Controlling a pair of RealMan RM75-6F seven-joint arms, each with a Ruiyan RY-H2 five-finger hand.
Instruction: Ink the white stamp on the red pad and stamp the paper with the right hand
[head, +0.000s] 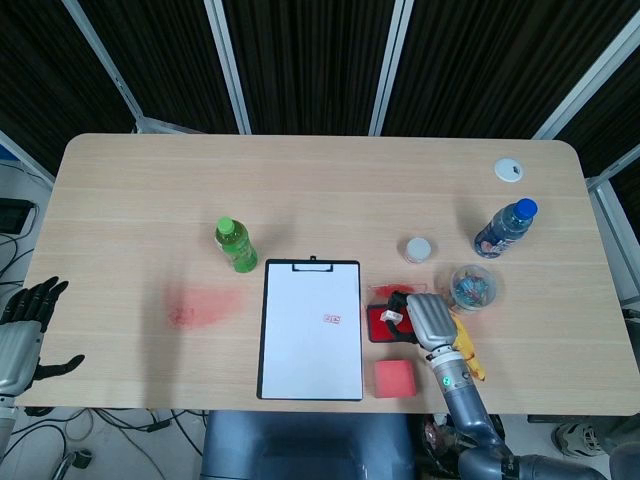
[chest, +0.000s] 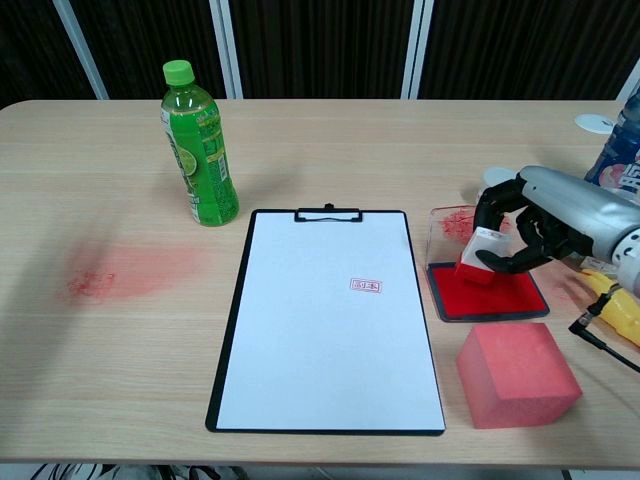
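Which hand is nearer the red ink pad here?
Right. The right hand holds the white stamp on the red ink pad; the left hand hangs off the table's far left edge.

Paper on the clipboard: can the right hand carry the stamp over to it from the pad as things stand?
Probably yes. The right hand holds the white stamp on the red pad, right beside the paper; nothing stands between them, and the red block sits nearer the table edge.

2 bottles (head: 236, 244), 1 clipboard (head: 311, 330), 1 stamp (chest: 486, 249), 1 pad (chest: 487, 292).
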